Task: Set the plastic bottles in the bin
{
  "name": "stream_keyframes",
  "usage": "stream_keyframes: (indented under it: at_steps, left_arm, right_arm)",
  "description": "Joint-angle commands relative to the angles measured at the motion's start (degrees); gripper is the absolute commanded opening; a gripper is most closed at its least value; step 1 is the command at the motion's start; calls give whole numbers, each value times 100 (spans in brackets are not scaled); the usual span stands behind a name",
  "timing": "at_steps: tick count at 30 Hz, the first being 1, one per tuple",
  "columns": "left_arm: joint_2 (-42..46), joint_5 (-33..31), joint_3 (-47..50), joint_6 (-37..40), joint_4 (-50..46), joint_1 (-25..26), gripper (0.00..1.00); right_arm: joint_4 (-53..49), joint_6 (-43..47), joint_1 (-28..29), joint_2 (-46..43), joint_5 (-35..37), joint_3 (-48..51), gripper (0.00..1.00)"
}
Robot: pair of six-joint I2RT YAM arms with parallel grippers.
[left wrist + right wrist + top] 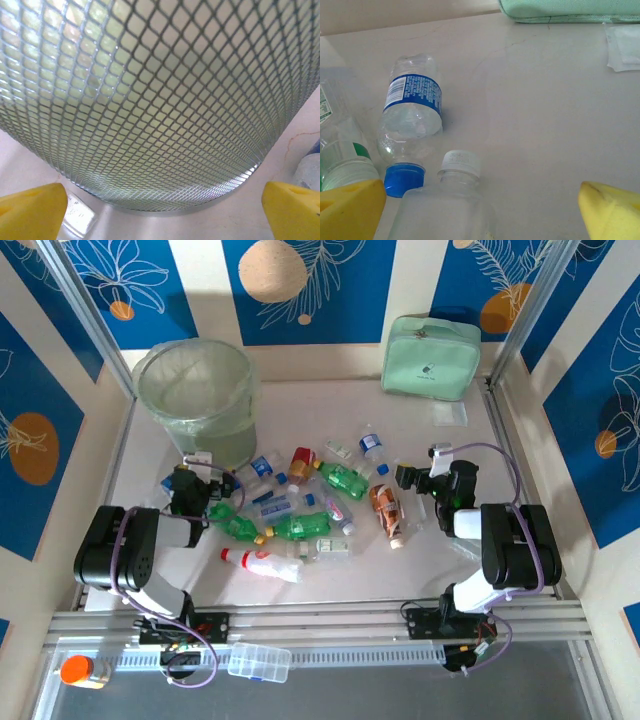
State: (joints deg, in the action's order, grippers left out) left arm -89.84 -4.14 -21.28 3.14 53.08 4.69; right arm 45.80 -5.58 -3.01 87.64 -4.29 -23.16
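Observation:
Several crushed plastic bottles (300,505) lie scattered mid-table: green ones (345,480), an orange-brown one (385,505), a white one with a red cap (265,562). The bin (195,400) stands at the back left. My left gripper (195,472) is open just before it, and the bin's mesh wall (150,100) rises close ahead of the empty left gripper (162,215). My right gripper (412,478) is open at the pile's right edge. Within the right gripper (482,205), a clear white-capped bottle (445,210) lies toward the left finger, untouched. A blue-capped labelled bottle (412,120) lies beyond.
A mint-green pouch (430,357) sits at the back right with a small clear bag (450,412) in front of it. A flat clear lidded box (258,662) and an orange-capped item (78,670) lie on the near rail. Metal frame posts flank the table.

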Motion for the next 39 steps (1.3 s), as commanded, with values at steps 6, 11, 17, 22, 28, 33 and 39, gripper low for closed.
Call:
stream_keyframes:
  at_steps: [6,11,17,22,28,33,39]
  left_arm:
    - [19,-52,1,54,132,32,99]
    - [19,-53,-8,38,115,25,99]
    - [19,-78,1,47,130,32,99]
    - [15,-78,1,46,132,32,99]
    - [18,-70,-7,38,107,32,99]
    - [41,72,74,104,238,40,99]
    - [702,-377,448,157,386,189,99]
  right_arm:
    - [45,14,28,-18,70,-89,99]
    - [43,14,30,-18,76,-101,99]
    - [43,17,25,-18,70,-101,99]
    - [34,16,28,-18,76,-100,99]
    - [34,14,40,-18,93,-100,99]
    - [98,37,58,-53,31,-50,99]
    - [-686,374,347,-624,158,-229,99]
